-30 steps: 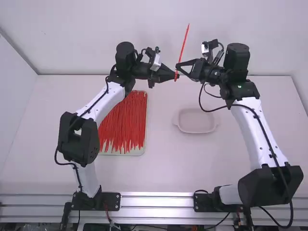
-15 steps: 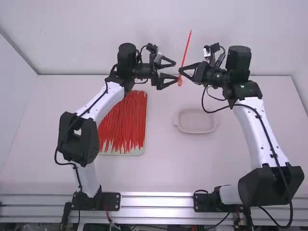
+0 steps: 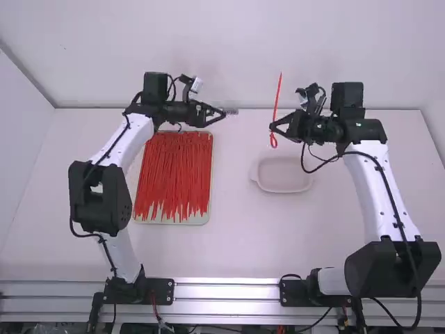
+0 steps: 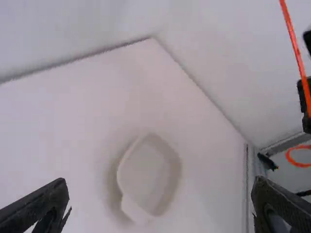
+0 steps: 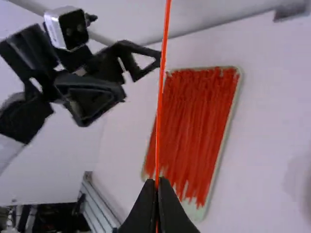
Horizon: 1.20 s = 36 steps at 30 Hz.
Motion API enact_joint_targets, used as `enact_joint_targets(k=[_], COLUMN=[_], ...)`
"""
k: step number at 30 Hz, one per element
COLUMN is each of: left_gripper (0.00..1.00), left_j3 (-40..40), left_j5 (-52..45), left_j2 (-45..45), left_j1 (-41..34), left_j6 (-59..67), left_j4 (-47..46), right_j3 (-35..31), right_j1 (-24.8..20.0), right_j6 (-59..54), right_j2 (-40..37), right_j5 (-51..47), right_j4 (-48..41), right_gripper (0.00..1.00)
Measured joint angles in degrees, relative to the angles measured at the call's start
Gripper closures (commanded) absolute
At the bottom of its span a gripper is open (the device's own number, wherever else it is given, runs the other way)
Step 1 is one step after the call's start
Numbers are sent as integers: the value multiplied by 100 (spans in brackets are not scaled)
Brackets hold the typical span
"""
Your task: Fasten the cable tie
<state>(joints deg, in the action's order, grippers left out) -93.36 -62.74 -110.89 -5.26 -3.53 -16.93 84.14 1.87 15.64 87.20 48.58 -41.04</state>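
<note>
My right gripper [image 3: 275, 130] hangs above the table's back middle, shut on a red cable tie [image 3: 278, 94]. The tie's tail points straight up and a small closed loop [image 3: 273, 141] hangs below the fingers. In the right wrist view the tie [image 5: 162, 97] rises from between the closed fingertips [image 5: 156, 204]. My left gripper [image 3: 217, 115] is open and holds nothing, above the back edge of the tray, well left of the tie. The left wrist view has its fingers [image 4: 43, 208] spread wide, with the tie [image 4: 294, 43] far off.
A flat tray [image 3: 201, 219] covered with several red cable ties [image 3: 177, 174] lies left of the middle. A shallow white dish [image 3: 281, 174] sits on the table below my right gripper. White walls close the table at the back and left.
My left gripper let go of the tie and drew back to the left, open. My right gripper carried the tie slightly right and down, and a small loop now hangs beneath it.
</note>
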Motion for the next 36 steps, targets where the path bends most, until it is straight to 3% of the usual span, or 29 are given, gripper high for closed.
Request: enact_joint_targets(k=[9, 15, 23, 29, 36], left_gripper=[1, 1, 1, 1, 1], left_j3=[0, 0, 671, 1403, 1421], left_j5=[614, 1056, 1248, 1244, 1239], left_j2=[188, 577, 579, 579, 579], left_j1=[-297, -297, -170, -168, -149], left_j6=[850, 1156, 1196, 1193, 1198], left_j4=[-1604, -2063, -1517, -1185, -1187], right_j3=[-162, -1062, -2044, -2734, -3453], right_j1=[181, 199, 199, 243, 535], right_j6=[-448, -514, -393, -48, 151], right_j2=[0, 0, 0, 0, 0], right_j5=[-922, -1196, -1593, -2739, -3871], right_j4=[-122, 503, 1449, 2164, 3051], right_gripper=[100, 100, 100, 100, 100])
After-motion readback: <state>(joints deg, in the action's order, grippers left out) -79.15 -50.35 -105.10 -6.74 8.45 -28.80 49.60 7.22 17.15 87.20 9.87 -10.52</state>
